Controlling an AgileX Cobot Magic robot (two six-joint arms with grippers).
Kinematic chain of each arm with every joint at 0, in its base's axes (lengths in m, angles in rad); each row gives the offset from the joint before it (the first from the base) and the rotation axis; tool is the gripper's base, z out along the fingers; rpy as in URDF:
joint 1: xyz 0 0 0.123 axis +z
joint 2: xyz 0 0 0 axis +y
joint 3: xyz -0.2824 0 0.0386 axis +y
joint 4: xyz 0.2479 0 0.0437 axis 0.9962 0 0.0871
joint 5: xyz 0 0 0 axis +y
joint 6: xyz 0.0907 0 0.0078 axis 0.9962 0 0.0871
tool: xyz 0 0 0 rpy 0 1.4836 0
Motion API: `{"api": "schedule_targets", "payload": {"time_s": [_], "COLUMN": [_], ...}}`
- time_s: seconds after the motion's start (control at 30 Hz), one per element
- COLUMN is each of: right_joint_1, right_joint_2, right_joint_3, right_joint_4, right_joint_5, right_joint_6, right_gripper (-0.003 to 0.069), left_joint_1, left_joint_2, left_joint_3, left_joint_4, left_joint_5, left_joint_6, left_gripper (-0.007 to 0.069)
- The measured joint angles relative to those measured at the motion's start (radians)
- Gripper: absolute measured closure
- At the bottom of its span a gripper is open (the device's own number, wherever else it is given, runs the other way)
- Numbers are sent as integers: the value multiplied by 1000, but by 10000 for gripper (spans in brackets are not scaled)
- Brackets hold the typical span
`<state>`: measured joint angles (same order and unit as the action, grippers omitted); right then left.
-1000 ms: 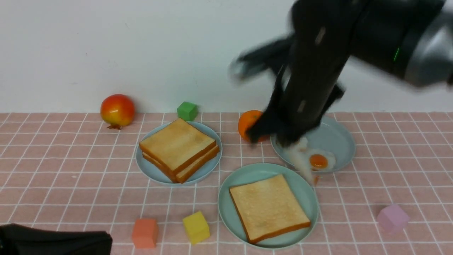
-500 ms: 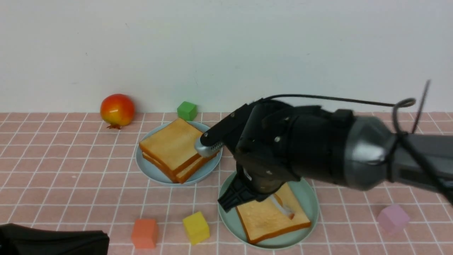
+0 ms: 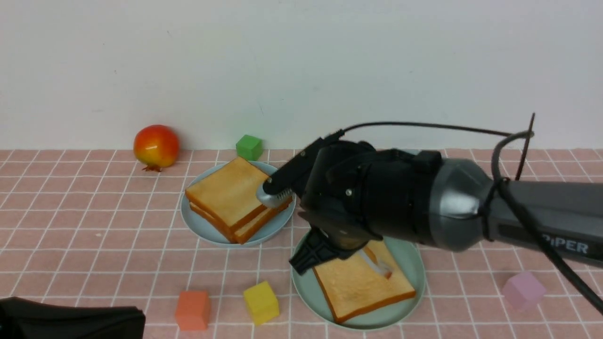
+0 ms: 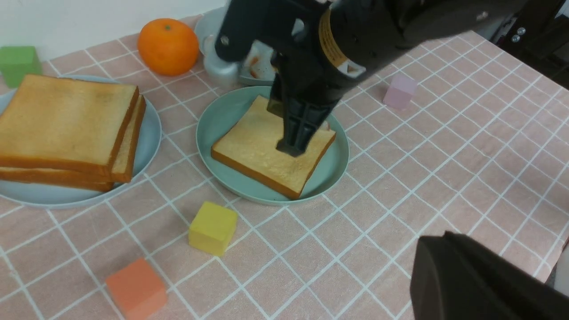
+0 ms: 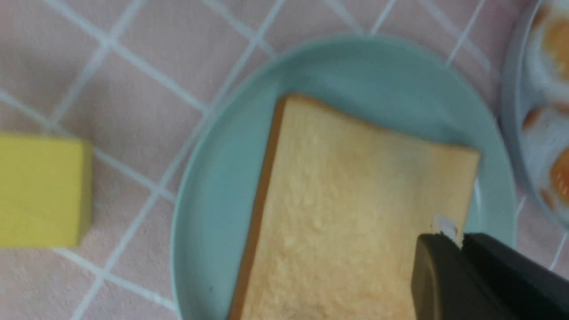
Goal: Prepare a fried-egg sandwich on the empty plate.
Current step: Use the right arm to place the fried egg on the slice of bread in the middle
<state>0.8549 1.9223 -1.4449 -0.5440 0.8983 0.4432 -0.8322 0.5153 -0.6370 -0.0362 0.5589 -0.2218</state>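
The right gripper [image 5: 461,244] had its jaws drawn narrow, pinching the white edge of the toy egg [image 3: 377,269], which hung from them as a thin glossy strip with a touch of orange, just above a toast slice [image 3: 360,285]. That slice lay flat on the mint-green plate [image 3: 304,296], near the front of the table, and I could not tell whether the egg touched the bread. The right arm reached in from the right, low over the plate. Behind and to the left, a stack of two toast slices [image 3: 231,193] rested on a pale blue-grey plate [image 3: 202,226]. In the left wrist view an orange [image 4: 168,46] sat beside a second blue-grey plate [image 4: 206,31], mostly hidden by the arm. A red-orange fruit [image 3: 156,146] and a green cube [image 3: 249,147] stood near the back wall; a yellow cube [image 3: 260,302] and an orange cube [image 3: 192,309] sat in front, and a lilac cube [image 3: 523,290] lay off to the right. The left gripper [image 4: 449,271] was closed, holding nothing, raised well above the near left part of the pink checked tablecloth [image 3: 94,245].
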Motion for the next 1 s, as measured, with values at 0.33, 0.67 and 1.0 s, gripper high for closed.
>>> {"api": "schedule_targets", "payload": {"time_s": [0.33,0.67,1.0], "right_joint_1": [-1,0,0], "right_joint_2": [72,77,77], "right_joint_3": [-6,-6,-7], "right_joint_4": [-82,-32,53], "right_joint_5": [-31,-28,29], "right_joint_6": [16,22,22], "right_gripper": [577,576,420], "left_joint_1": [0,0,0], "left_joint_2": [0,0,0], "left_joint_3": [0,0,0], "left_joint_4": [-4,-11,-11], "left_joint_5": [0,0,0], "left_joint_6": [-1,-1,-1], "left_gripper": [613,612,612]}}
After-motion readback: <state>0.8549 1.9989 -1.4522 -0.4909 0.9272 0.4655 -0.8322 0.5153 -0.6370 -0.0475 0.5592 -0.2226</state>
